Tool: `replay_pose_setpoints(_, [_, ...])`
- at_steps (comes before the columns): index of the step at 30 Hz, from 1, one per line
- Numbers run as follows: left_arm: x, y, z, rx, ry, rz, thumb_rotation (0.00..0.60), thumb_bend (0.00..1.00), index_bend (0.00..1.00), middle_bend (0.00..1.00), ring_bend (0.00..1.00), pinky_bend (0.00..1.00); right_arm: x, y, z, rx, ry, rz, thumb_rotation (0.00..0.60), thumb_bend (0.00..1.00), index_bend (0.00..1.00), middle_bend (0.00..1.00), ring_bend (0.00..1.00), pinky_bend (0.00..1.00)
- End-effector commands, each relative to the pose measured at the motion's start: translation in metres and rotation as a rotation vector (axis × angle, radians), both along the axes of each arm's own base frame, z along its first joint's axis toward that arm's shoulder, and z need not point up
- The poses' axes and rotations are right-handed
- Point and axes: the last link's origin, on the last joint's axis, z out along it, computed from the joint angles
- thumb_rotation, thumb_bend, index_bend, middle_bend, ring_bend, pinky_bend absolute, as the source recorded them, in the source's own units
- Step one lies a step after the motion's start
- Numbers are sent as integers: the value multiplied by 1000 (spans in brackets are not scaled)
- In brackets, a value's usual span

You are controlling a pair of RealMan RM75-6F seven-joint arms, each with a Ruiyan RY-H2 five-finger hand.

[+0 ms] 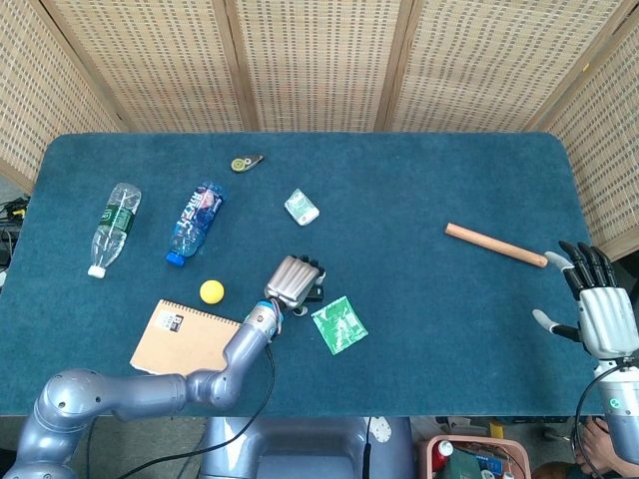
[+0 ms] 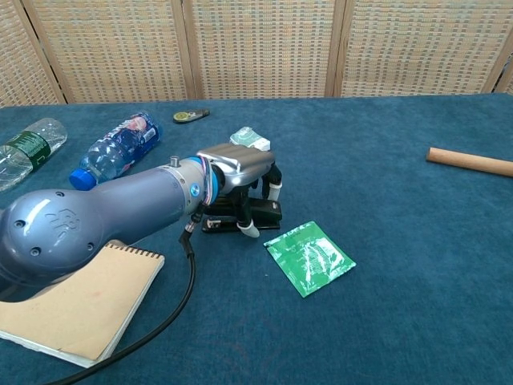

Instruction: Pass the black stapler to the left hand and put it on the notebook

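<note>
Black stapler (image 2: 260,212): seen on the blue tabletop (image 1: 419,180), just left of a green packet (image 1: 339,324); covered from above by the left hand (image 1: 295,281), fingers (image 2: 275,188) curled down around it, grip not confirmed; notebook (image 1: 170,334) lying apart, lower left; right hand (image 1: 599,309) held open, empty, at the tabletop's right edge.

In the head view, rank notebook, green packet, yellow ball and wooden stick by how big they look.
1. notebook, largest though partly hidden by the arm
2. wooden stick, longest but thin
3. green packet; by area it may match the stick
4. yellow ball, smallest
</note>
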Motion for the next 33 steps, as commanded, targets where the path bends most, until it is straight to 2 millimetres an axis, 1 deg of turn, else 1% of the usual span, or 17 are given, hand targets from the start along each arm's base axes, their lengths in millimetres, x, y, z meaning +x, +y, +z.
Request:
replay_pose_setpoints(1, [2, 0, -3, 6, -9, 3, 600, 224, 603, 491, 409, 489, 0, 0, 1, -4, -1, 0, 600, 0, 174, 88, 0, 38])
replay_pose_setpoints(4, [4, 1, -2, 27, -24, -3, 600, 299, 695, 567, 474, 543, -1, -1, 2, -5, -5, -1, 600, 0, 174, 91, 0, 38])
replay_pose_setpoints(7, [5, 1, 0, 43, -39, -15, 600, 324, 734, 602, 502, 557, -1, -1, 2, -3, -10, -2, 600, 0, 174, 93, 0, 38])
replay_pose_setpoints(13, [5, 1, 13, 49, -68, -45, 600, 327, 737, 604, 504, 557, 0, 0, 1, 4, -13, -1, 600, 0, 174, 93, 0, 38])
replay_pose_setpoints(19, [6, 1, 35, 60, -83, -84, 600, 354, 742, 606, 506, 557, 1, 0, 0, 5, -10, -1, 600, 0, 174, 94, 0, 32])
replay_pose_setpoints(25, [-3, 0, 74, 89, -62, -151, 600, 365, 742, 606, 506, 557, 1, 0, -1, 8, -6, -4, 600, 0, 174, 95, 0, 32])
replay_pose_setpoints(28, [-27, -10, 110, 97, -29, -202, 600, 366, 742, 606, 506, 557, 3, 0, -4, 14, -1, 1, 600, 0, 174, 95, 0, 32])
replay_pose_setpoints(30, [-42, -16, 128, 92, -23, -211, 600, 366, 742, 606, 506, 557, 4, 0, -5, 16, 3, 2, 600, 0, 174, 97, 0, 31])
replay_pose_setpoints(31, [-53, -20, 138, 92, -21, -208, 600, 366, 742, 606, 506, 557, 5, 1, -5, 18, 6, 4, 600, 0, 174, 98, 0, 31])
replay_pose_setpoints(33, [-69, -27, 152, 90, -22, -200, 600, 367, 742, 606, 506, 557, 6, 1, -6, 20, 9, 5, 600, 0, 174, 99, 0, 31])
